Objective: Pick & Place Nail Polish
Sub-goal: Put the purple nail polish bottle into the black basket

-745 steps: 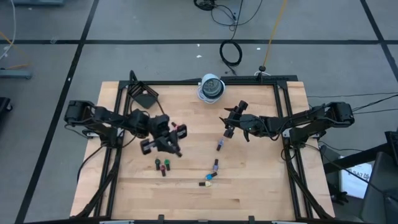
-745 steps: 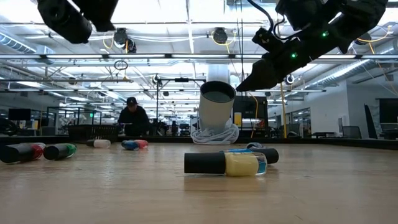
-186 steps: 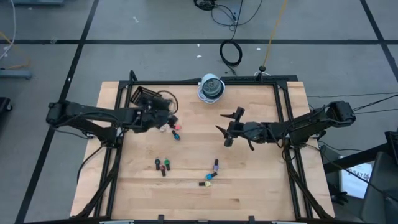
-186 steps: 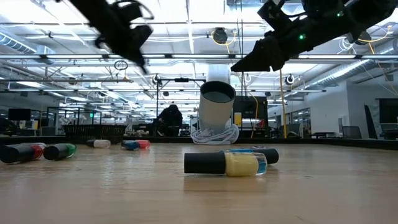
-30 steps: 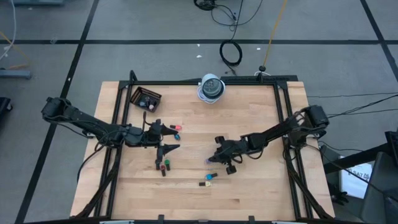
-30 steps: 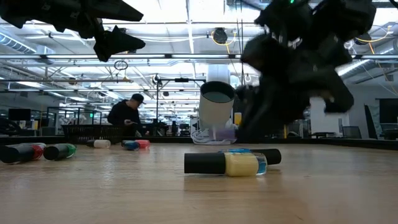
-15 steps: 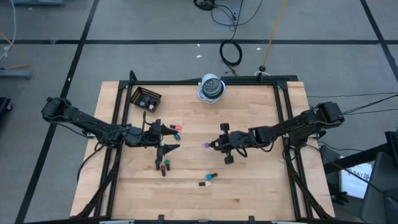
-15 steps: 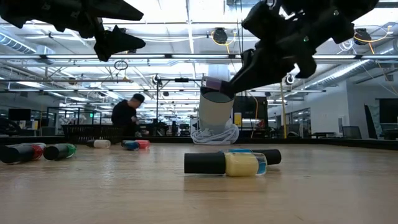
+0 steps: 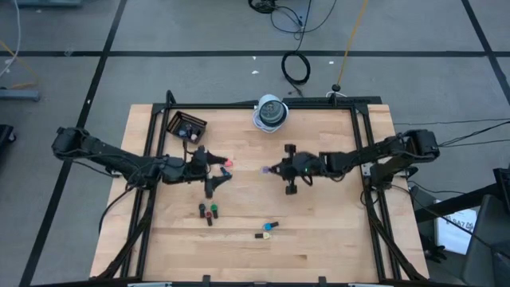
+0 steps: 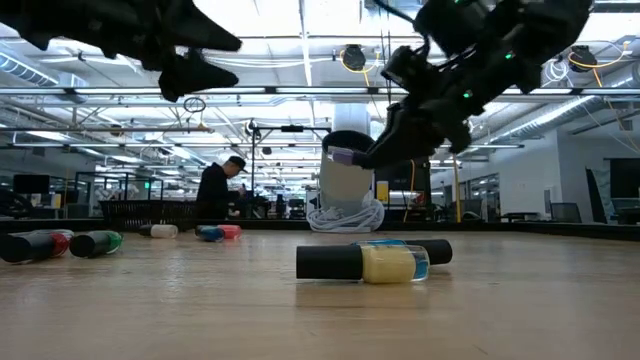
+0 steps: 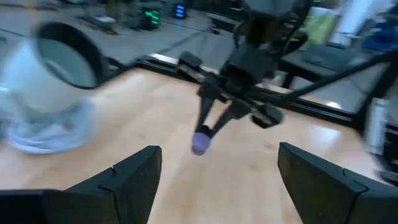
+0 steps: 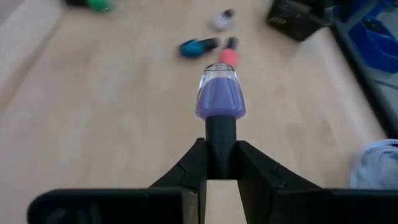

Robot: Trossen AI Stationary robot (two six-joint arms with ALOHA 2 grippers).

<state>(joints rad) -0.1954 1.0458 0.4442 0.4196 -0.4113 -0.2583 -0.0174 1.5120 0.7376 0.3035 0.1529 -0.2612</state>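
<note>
Right gripper: the right gripper (image 12: 221, 163) is clenched on the dark cap of the purple bottle (image 12: 221, 94), body pointing forward, carried in the air above the middle of the table (image 9: 335, 239).
Purple bottle elsewhere: in the high view it is a small purple spot (image 9: 264, 170) at the gripper's tip, well clear of the wood; the low view shows it (image 10: 341, 156) lifted in front of the white cup (image 10: 348, 170).
Left gripper: the left gripper (image 9: 217, 171) hangs with its fingers spread wide and nothing between them, just beside the pink bottle (image 9: 228, 163) and not far from the black tray (image 9: 186, 125).
Already placed: the black tray at the table's far left corner seems to hold a few bottles, though how many cannot be made out.
Left on the table: the pink bottle and a teal and a whitish bottle (image 12: 198, 45) lying near it, a dark, red and green trio (image 9: 207, 211) nearer the front, and the yellow bottle (image 10: 368, 263) with a blue one close behind it.
Progress: judged partway; one bottle is in transit, and about eight lie loose.
Likely next: carrying the purple bottle across to the tray.
</note>
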